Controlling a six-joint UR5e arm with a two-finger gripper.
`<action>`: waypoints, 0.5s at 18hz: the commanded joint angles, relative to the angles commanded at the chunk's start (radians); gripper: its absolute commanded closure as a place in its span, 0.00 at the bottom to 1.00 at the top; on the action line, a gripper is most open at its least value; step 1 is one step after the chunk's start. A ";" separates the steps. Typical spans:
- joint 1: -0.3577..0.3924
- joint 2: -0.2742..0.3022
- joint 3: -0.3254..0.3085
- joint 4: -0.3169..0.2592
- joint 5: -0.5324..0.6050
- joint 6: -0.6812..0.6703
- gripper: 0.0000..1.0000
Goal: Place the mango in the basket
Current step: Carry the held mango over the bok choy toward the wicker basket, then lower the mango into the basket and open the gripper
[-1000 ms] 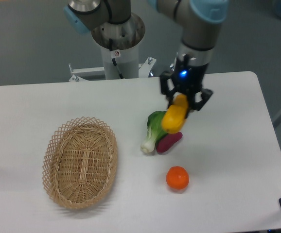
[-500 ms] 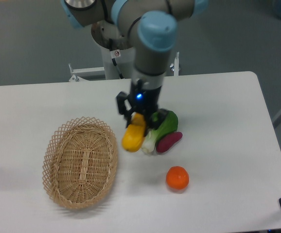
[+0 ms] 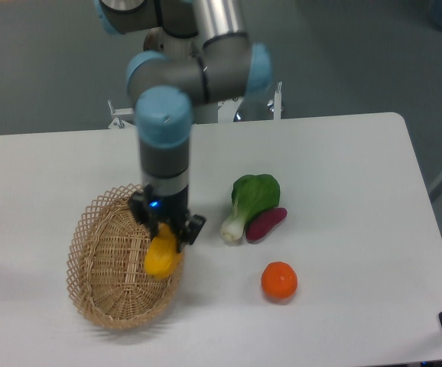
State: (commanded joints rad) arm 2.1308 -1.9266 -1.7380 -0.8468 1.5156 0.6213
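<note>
Yellow-orange and oblong, the mango [image 3: 160, 257] hangs clamped between the 2 fingers of the gripper [image 3: 166, 232], over the right half of the basket [image 3: 102, 260] and still above its lattice rim; it does not touch the woven base. The arm [image 3: 164, 145] stands upright above it. On the white table [image 3: 343, 168], to the right of the basket, lie a green leafy vegetable [image 3: 249, 200] touching a purple sweet potato [image 3: 265, 224], and a round orange [image 3: 279, 280] nearer the front edge.
</note>
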 joint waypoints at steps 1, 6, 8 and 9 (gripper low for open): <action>-0.015 -0.011 0.000 0.000 0.002 -0.005 0.47; -0.066 -0.060 -0.006 0.005 0.001 -0.006 0.45; -0.075 -0.075 -0.006 0.005 0.005 -0.006 0.42; -0.078 -0.077 -0.008 0.003 0.005 -0.006 0.42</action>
State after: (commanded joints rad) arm 2.0525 -2.0034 -1.7457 -0.8437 1.5202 0.6151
